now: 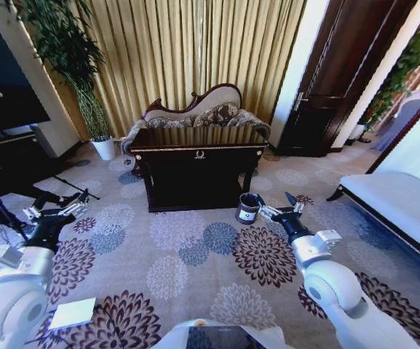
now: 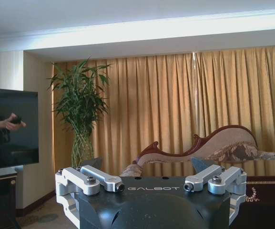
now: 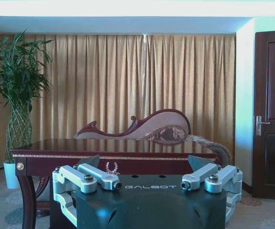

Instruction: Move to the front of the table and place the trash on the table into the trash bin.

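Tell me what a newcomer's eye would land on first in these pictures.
The dark glossy table stands mid-room on the flowered carpet, before gold curtains and a curved sofa. A small black trash bin sits on the floor by the table's right front corner. Both arms reach forward, the left gripper and right gripper open over the carpet.

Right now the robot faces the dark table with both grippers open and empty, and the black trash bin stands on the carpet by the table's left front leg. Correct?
Not quite: the head view shows the trash bin by the right front leg of the table. The left gripper and right gripper are open and empty.
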Available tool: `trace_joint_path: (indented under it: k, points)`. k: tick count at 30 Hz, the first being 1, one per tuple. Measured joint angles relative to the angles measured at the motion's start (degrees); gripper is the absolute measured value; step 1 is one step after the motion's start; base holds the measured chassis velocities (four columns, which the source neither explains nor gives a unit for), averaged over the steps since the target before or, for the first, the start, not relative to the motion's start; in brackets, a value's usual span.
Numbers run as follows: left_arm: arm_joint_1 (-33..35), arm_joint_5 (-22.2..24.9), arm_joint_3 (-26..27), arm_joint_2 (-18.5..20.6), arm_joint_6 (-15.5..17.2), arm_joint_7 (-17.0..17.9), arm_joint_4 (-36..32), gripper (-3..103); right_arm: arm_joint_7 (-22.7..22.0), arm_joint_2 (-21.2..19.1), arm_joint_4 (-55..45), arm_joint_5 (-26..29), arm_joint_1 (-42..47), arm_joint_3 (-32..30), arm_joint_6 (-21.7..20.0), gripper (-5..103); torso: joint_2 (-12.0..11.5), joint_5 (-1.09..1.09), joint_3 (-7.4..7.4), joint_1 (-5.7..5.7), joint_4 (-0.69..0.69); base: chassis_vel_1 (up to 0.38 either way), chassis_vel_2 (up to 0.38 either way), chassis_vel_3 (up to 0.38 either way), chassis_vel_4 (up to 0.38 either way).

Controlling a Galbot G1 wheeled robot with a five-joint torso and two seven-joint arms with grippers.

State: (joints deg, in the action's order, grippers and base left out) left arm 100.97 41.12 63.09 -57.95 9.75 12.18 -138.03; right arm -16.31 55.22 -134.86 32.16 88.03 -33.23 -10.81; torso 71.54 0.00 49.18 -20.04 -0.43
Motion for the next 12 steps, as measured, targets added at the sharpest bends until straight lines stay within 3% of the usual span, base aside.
trace_joint_path:
  k: [12]
  points:
    - [0.01, -0.01, 0.05, 0.00, 0.05, 0.02, -0.02, 100, 0.00, -0.01, -0.02, 0.00, 0.01, -0.05, -0.07, 100, 0.00, 0.00, 0.00, 0.00, 0.00, 0.000, 0.000, 0.000, 0.000]
